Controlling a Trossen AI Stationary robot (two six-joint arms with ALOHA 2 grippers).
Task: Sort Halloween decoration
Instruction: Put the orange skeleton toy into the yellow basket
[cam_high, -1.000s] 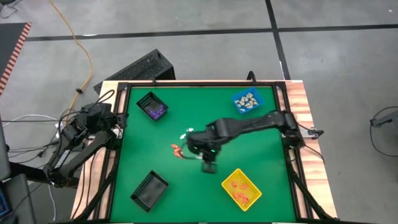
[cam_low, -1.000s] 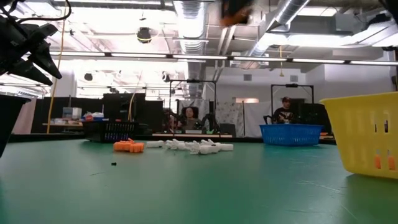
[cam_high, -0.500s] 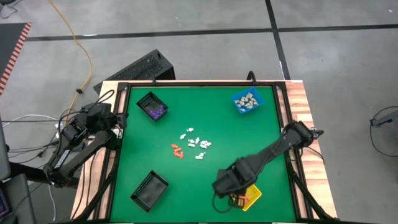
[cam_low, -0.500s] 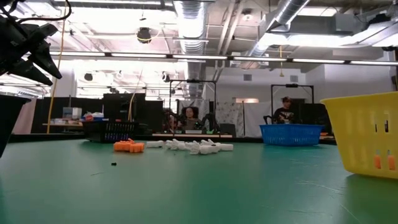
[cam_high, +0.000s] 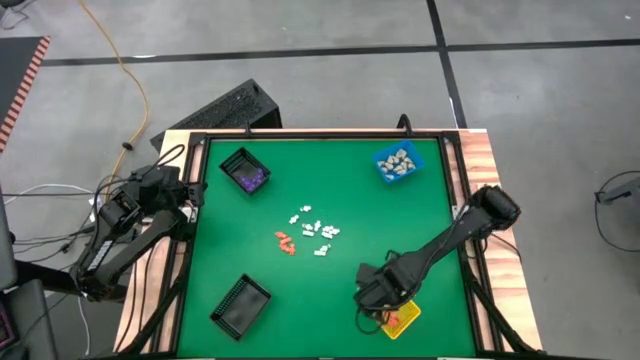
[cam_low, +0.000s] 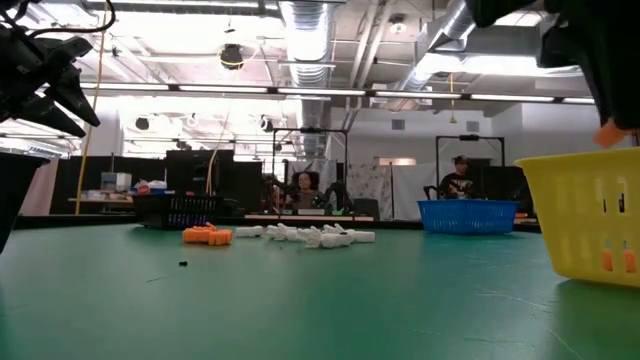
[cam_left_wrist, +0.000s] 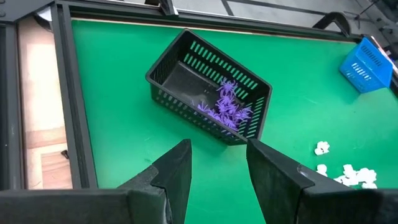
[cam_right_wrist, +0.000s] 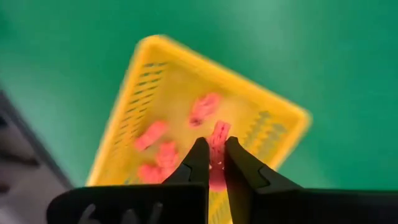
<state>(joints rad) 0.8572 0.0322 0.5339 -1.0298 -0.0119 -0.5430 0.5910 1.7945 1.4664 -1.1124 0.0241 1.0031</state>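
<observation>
My right gripper (cam_right_wrist: 212, 163) hangs over the yellow bin (cam_high: 408, 316) near the table's front right corner. Its jaws stand nearly closed with an orange piece (cam_right_wrist: 217, 138) pinched between the tips, directly above the bin's inside. More orange pieces (cam_right_wrist: 160, 151) already lie on the bin's floor. In the low view the orange piece shows just above the bin's rim, under my dark arm.

My left gripper (cam_left_wrist: 217, 163) waits at the table's left edge, raised, its jaws apart and holding nothing. It looks toward the black bin (cam_left_wrist: 211, 87) near the back left corner, which holds a cluster of purple pieces (cam_left_wrist: 225, 109).

The rest of the Halloween decoration lies loose near the middle of the green table (cam_high: 230, 240): a scatter of white pieces (cam_high: 315, 228), and just beside it, toward the left and front, a small group of orange ones (cam_high: 285, 242). The blue bin (cam_high: 399, 163) near the back right corner holds beige pieces (cam_high: 400, 160). A second black bin (cam_high: 240, 304) sits near the front left corner; I cannot tell whether anything is in it.
</observation>
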